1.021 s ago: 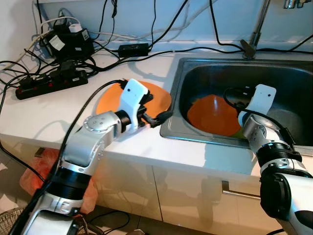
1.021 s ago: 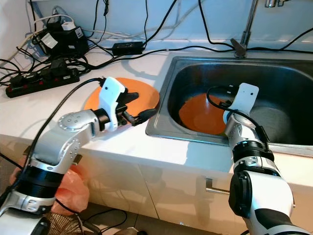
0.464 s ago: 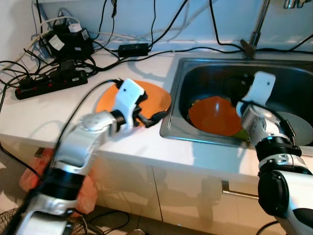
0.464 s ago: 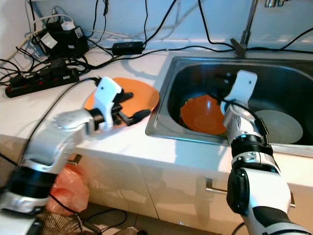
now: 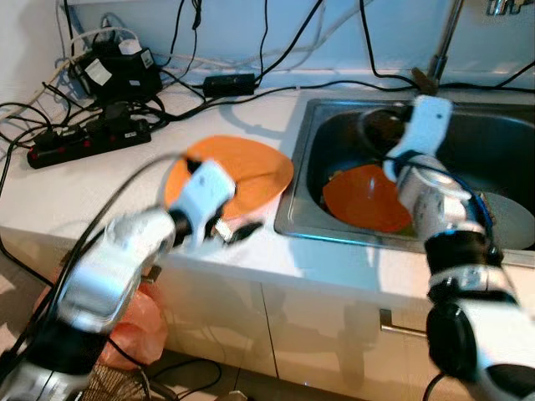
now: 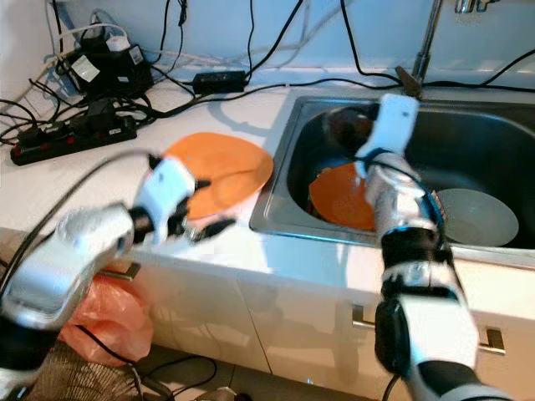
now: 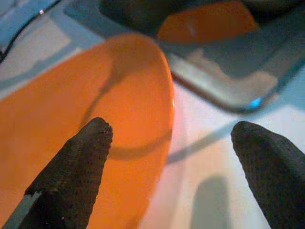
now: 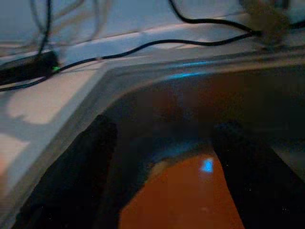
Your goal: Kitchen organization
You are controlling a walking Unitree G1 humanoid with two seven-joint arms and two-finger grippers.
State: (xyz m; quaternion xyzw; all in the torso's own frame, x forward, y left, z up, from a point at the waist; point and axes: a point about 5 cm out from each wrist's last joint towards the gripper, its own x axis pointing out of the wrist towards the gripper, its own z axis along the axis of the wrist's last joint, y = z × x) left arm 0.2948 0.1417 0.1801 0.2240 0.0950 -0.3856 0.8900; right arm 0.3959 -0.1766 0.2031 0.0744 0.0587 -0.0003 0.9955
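One orange plate (image 5: pixel 238 171) sits flat on the white desk (image 5: pixel 84 196), its edge right up against the sink (image 5: pixel 501 134) rim. A second orange plate (image 5: pixel 368 196) lies down inside the sink, near a pale round plate (image 6: pixel 478 215).

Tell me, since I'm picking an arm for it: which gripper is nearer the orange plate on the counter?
Left. The left gripper sits at the near edge of the orange plate on the counter, while the right gripper is over in the sink.
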